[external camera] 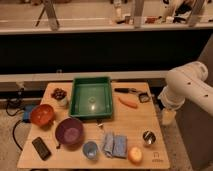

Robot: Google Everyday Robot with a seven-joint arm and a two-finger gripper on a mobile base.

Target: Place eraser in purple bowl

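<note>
The eraser (41, 148) is a flat black block lying on the wooden table's front left corner. The purple bowl (69, 131) stands upright just to its right and a little further back, with nothing visible in it. My white arm (186, 87) comes in from the right. My gripper (168, 116) hangs at its end beside the table's right edge, far from both the eraser and the bowl. It holds nothing that I can see.
An orange bowl (42, 114) stands behind the eraser. A green tray (91, 96) sits at the back middle, with a cup of dark fruit (60, 95) to its left. A blue cup (90, 149), folded cloth (114, 145), yellow fruit (135, 154), metal cup (148, 137) and carrot (128, 102) lie to the right.
</note>
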